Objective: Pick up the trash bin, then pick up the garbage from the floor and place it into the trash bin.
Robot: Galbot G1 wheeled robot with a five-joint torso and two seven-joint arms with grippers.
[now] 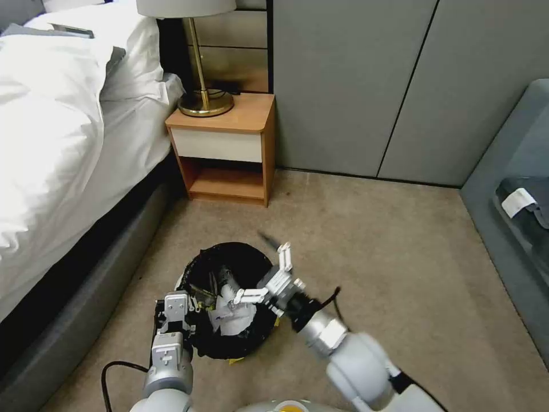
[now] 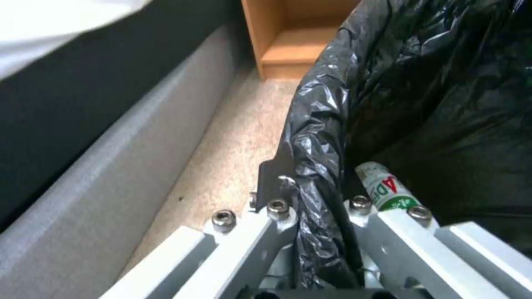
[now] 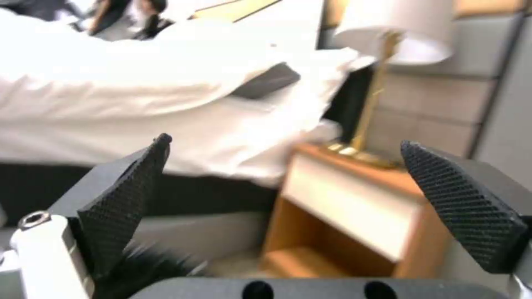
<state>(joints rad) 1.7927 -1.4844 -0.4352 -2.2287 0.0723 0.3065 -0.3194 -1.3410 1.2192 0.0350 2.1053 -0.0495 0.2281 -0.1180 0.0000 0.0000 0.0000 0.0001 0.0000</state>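
The trash bin (image 1: 226, 247), lined with a crinkly black bag, is low in front of me over the carpet. My left gripper (image 1: 182, 306) is shut on its near-left rim; the left wrist view shows the fingers (image 2: 277, 224) clamped on the black liner (image 2: 318, 166). Garbage lies inside the bin: crumpled white paper (image 1: 231, 321) and a small bottle (image 2: 385, 187) with a green and red label. A yellow scrap (image 1: 236, 360) peeks out at the bin's near edge. My right gripper (image 1: 260, 273) hovers over the bin's right side, open and holding nothing, its black pads (image 3: 124, 199) spread wide.
The bed (image 1: 51, 143) and its grey base (image 1: 86, 309) run along the left. A wooden nightstand (image 1: 226, 151) with a brass lamp (image 1: 203, 86) stands behind the bin. A grey bench (image 1: 514, 189) sits at the right. Bare carpet (image 1: 400, 257) spreads to the right.
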